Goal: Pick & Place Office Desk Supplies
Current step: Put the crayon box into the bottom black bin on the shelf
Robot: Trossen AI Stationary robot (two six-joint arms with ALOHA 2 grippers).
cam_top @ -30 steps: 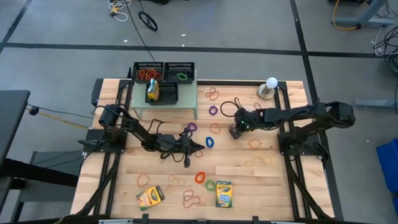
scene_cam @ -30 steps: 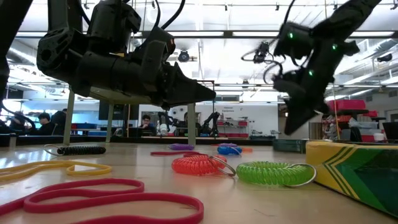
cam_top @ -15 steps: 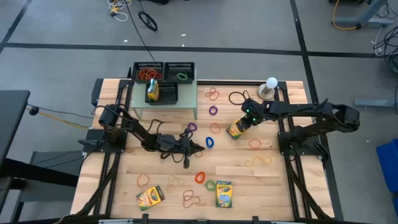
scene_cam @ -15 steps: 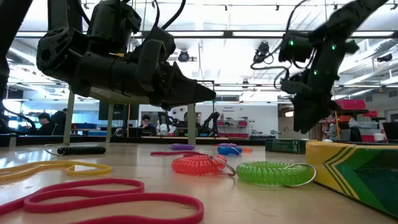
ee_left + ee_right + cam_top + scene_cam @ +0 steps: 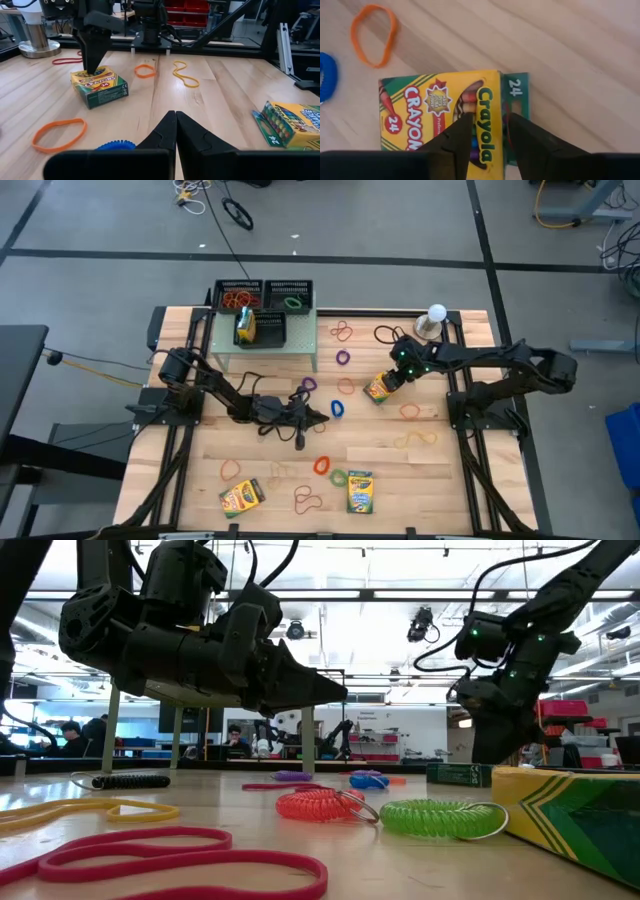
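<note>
Crayon box (image 5: 379, 387) flat on bench (image 5: 440, 470), right gripper (image 5: 393, 374) just above, fingers apart.
Left gripper (image 5: 318, 412) mid-bench, fingers together, empty.

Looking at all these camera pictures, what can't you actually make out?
- Contents of the black mesh trays on the pale green perforated shelf: too small in the high view.
- The yellow-and-green crayon box in the low view: cut off by the edge.
- The blue coiled loop in the left wrist view: partly behind the left end effector.
</note>
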